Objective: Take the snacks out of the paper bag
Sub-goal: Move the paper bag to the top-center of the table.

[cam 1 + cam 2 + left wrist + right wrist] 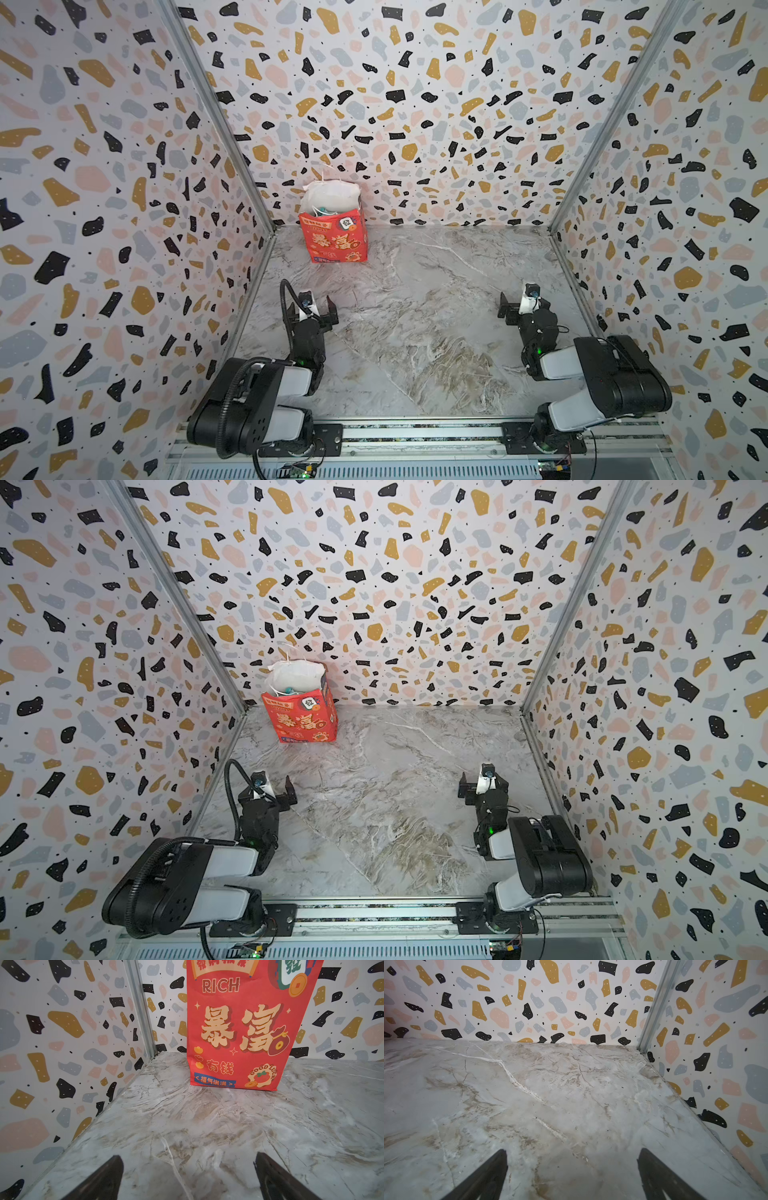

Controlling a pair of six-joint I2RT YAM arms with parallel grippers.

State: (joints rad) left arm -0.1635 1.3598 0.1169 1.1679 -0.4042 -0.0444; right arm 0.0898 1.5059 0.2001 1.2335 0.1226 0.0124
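At the far left of the desk (415, 316), in both top views, the paper bag (334, 241) is standing upright close to the rear wall (415, 104), its white mouth gaping. Only a teal glimpse of the snacks (327, 209) is showing inside. No packet is lying on the desk, so I am judging the task as not begun, with every snack waiting to come out. My left end effector (311, 306) is hovering near the front with jaws spread and empty, well short of the bag. My right end effector (523, 305) is hovering likewise on the opposite side, well apart from the bag.

In the left wrist view, I am looking between the spread tips of my left end effector (188, 1156) at the bag's red front (239, 1032), with bare desk lying between us.

In the right wrist view, my right end effector (572, 1150) is standing wide with nothing between its tips. Bare desk and the rear and right walls are showing, and the bag is not appearing there.
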